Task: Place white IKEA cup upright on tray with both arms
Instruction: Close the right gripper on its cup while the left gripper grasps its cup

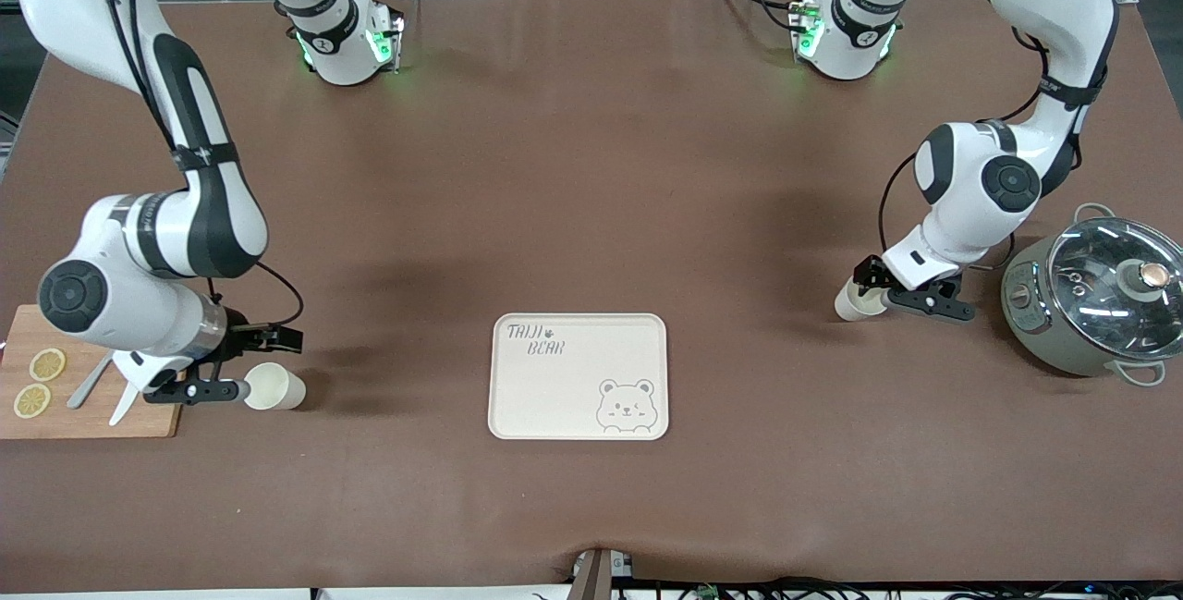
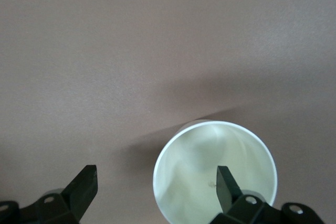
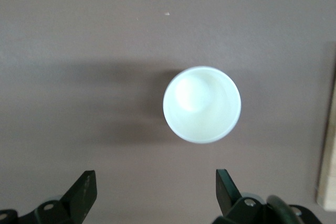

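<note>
Clock laid on the counter as in the front view, 12 toward the arm bases.

Tray (image 1: 578,424): flat, in the nearer half of the counter, midway between the arms. No cup on it.

Near cup (image 1: 274,386): at 9 o'clock of the tray, well apart, about level with it. Mouth turned to the right tool (image 3: 155,178). Right tool spread wide; cup off to one side of the gap's middle, ahead of the tips, untouched. Nothing held.

Far cup (image 1: 852,300): at 2 o'clock of the tray, well apart. Left tool (image 2: 157,171) spread too, astride the cup wall: one finger (image 2: 228,187) inside the mouth, the other outside. Not clamped.

Judged: left tool placed to pinch the rim, then carry toward 8 o'clock to the tray. Right tool to advance onto its cup first, then carry toward 3 o'clock.
</note>
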`<action>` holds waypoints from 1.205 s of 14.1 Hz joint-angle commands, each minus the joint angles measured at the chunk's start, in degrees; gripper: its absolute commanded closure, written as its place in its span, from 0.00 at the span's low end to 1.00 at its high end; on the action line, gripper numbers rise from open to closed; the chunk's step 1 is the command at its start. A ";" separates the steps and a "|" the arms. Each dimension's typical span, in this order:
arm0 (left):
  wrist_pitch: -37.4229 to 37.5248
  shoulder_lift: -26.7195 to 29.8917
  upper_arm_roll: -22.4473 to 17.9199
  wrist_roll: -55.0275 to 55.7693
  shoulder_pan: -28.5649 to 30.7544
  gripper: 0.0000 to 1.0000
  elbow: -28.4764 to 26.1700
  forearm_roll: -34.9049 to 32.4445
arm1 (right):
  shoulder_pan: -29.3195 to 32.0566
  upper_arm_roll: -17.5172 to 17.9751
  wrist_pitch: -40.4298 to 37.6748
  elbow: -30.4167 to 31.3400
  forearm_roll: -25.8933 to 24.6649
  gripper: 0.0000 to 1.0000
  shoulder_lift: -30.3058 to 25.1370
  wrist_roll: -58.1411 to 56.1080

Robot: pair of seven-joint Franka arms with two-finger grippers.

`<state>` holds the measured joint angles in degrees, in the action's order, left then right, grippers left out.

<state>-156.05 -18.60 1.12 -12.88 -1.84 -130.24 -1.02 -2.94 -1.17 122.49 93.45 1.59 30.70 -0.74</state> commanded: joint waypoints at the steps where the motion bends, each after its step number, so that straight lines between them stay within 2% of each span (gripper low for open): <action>1: -1.54 -0.03 0.28 -2.41 0.52 0.00 -0.27 0.66 | -0.74 0.11 5.01 -1.08 0.87 0.00 3.21 0.21; 2: -1.80 0.14 0.28 -2.32 0.61 0.08 -0.45 0.75 | -1.01 0.11 6.86 -1.08 0.87 0.00 4.44 0.22; 3: -1.72 0.41 0.28 -2.50 1.65 0.99 -0.80 0.66 | -1.18 0.11 8.53 -1.17 0.78 0.00 5.50 0.13; 10: -1.89 0.15 0.55 -3.03 2.45 1.00 -0.80 0.58 | -0.92 0.02 12.24 -1.26 0.08 0.00 8.67 -0.14; 11: -1.81 0.23 0.55 -2.94 2.37 1.00 -0.72 0.58 | -0.92 0.02 12.07 -1.26 0.08 0.14 8.67 -0.75; 14: -1.72 0.50 1.42 -1.80 2.28 1.00 -0.19 0.66 | -0.84 0.02 11.80 -1.43 -0.01 0.69 8.76 -2.16; 16: -1.63 0.50 2.30 1.70 2.10 1.00 0.77 0.58 | -0.83 0.02 11.80 -1.61 -0.10 0.93 8.67 -2.24; 17: -1.37 0.50 3.87 3.55 2.10 1.00 1.56 0.66 | -0.83 0.02 11.80 -1.70 -0.18 0.98 8.67 -2.25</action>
<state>-157.17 -18.12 2.79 -12.34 0.10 -129.81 -0.83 -4.11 -1.34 134.54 93.02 1.62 38.84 -2.13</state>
